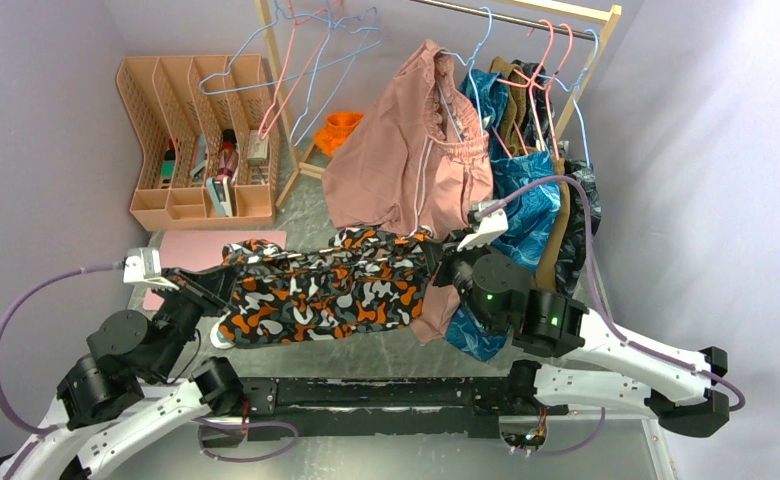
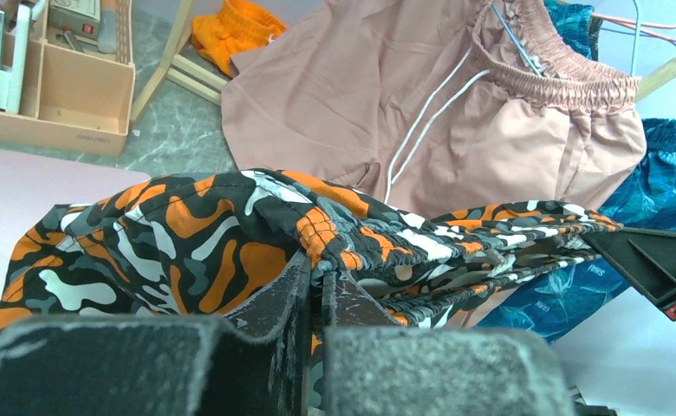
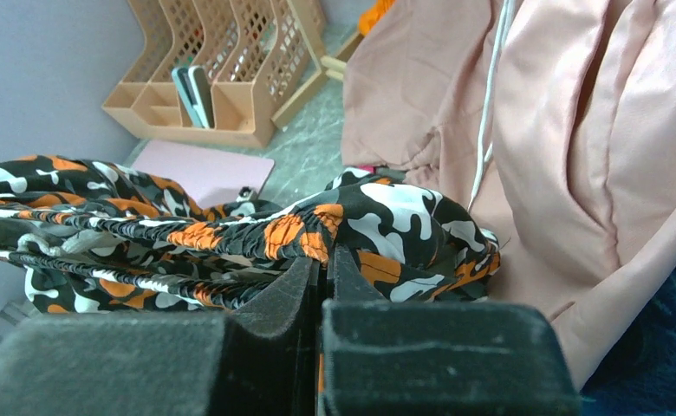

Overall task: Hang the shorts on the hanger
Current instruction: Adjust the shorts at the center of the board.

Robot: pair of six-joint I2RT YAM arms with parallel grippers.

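Black padded left fingers (image 2: 284, 299) are pinched shut on one end of the camouflage shorts (image 1: 331, 285), and the right fingers (image 3: 293, 290) are clamped on the other end. The waistband is stretched between them above the worktop (image 1: 306, 200), just in front of the dusty-pink garment (image 1: 406, 160). Pick-up and spreading look done. The hanging itself seems to be left — a bare light-blue hanger (image 1: 314, 85) dangles by the rack's wooden post (image 1: 269, 35), well apart from the fabric.
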